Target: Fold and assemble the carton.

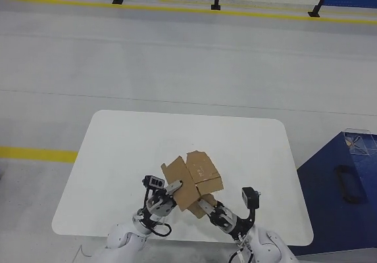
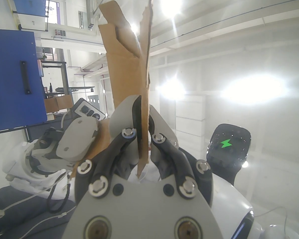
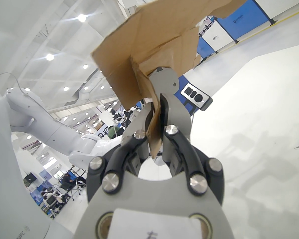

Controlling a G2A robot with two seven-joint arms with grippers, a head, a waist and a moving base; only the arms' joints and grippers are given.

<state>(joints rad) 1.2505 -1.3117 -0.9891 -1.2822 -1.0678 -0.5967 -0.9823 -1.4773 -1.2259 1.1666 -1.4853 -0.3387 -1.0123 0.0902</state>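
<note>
Over the near edge of the white, round-cornered table (image 1: 122,151), a brown corrugated cardboard carton (image 1: 191,177) is held between the two arms. It is only half formed, with its panels bent at angles and its flaps loose. The left tool (image 2: 142,115) is pressed together on a thin cardboard panel, which sits edge-on between its pads at the carton's near left side. The right tool (image 3: 157,108) pinches a crumpled flap at the carton's near right corner, and the rest of the carton fans out beyond it. Both tools sit near each other at the carton's near end, while its far end reaches toward the middle of the table. That far end does not touch the table. Right of the table stands a dark blue cabinet (image 1: 346,191) with a black handle. A yellow line (image 1: 24,153) crosses the grey floor on the left.
</note>
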